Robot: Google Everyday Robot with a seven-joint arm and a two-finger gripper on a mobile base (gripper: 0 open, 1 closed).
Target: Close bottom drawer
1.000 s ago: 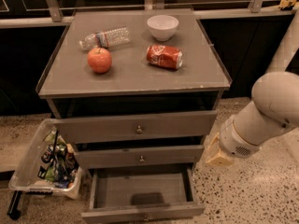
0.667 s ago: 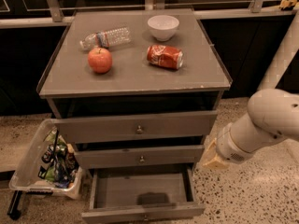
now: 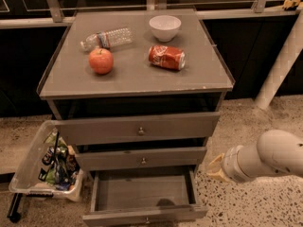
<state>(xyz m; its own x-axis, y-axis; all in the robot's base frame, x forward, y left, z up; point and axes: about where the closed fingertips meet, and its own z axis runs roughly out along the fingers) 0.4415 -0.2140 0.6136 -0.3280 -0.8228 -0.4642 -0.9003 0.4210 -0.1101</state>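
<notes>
The cabinet (image 3: 215,103) has three drawers, and all three stick out a bit. The bottom drawer (image 3: 144,193) sticks out the most. It is pulled far out toward the camera, so the bare inside of it shows. Its thin front panel sits at the very bottom of the view, with a small round knob (image 3: 147,220) in the middle.

Above it is the middle drawer (image 3: 141,158), which sticks out only a little. The top drawer (image 3: 137,128) is above that and sticks out a little too.

The end effector (image 3: 217,168) is on the right side, low down. It is the pale yellow tip of the thick white arm (image 3: 270,160). The arm comes in from the right edge and points left, at the cabinet. The tip is just beside the right end of the middle drawer and the right wall of the bottom drawer. A thin bit of speckled floor (image 3: 265,207) seems to show between the tip and the drawers. I cannot tell if the end effector is spread apart or pressed together.

On the cabinet's top surface (image 3: 137,79) lie a red apple (image 3: 101,60), a clear plastic bottle (image 3: 107,38) on its side, a white bowl (image 3: 164,27) and a red soda can (image 3: 166,57) on its side.

On the floor to the left of the cabinet stands a clear plastic bin (image 3: 28,171) with packets in it.
</notes>
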